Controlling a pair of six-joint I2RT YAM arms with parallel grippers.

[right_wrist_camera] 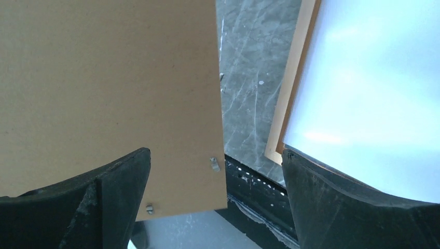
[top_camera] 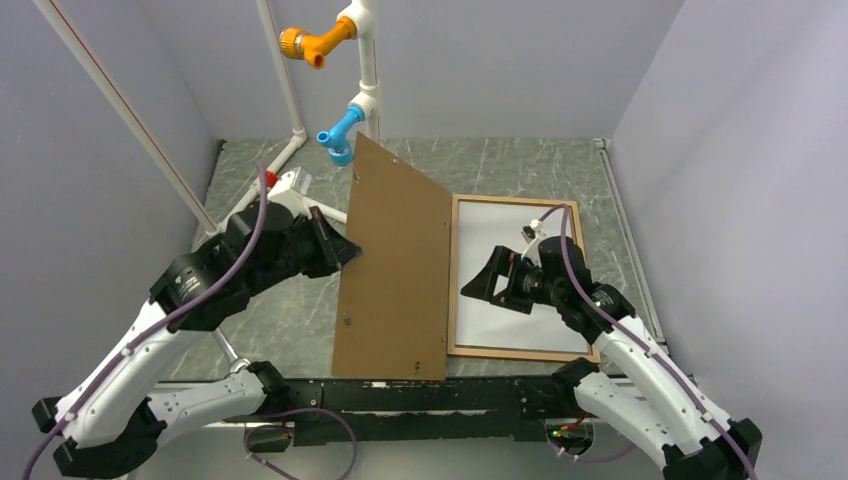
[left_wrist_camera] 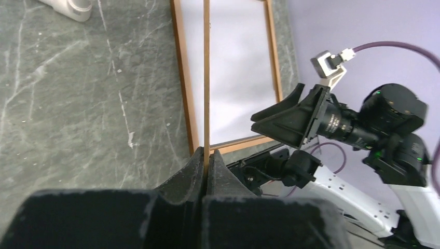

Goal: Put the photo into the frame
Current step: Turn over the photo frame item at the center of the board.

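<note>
The thin light-brown wooden frame lies flat on the table at the right. A white sheet fills it, which looks like the photo with its white back up; no printed side shows. My left gripper is shut on the left edge of the brown hardboard backing sheet and holds it raised and tilted, left of the frame. The left wrist view shows the sheet edge-on between my fingertips. My right gripper is open and empty above the frame's left part, facing the backing sheet.
White pipes with an orange fitting and a blue fitting stand at the back. A white pipe stand is at the back left. A black rail runs along the near edge. Purple walls close both sides.
</note>
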